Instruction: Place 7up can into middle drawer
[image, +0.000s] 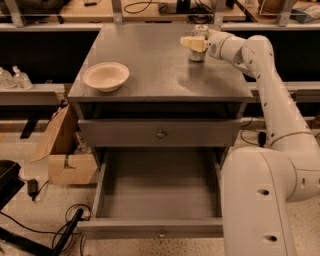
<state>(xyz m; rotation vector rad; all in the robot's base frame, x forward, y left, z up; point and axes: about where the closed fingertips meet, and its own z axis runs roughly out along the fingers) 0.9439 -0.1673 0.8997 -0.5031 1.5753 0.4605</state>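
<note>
Camera view: the gripper (192, 43) is at the far right part of the cabinet top (150, 60), crossing the front of the upright 7up can (198, 54), which stands on that top. I cannot tell whether it pinches the can or is spread. A cream bowl (106, 76) rests well off toward the picture's left. Far below the gripper, the middle drawer (157, 187) stands pulled out under the shut upper drawer (160, 133).
</note>
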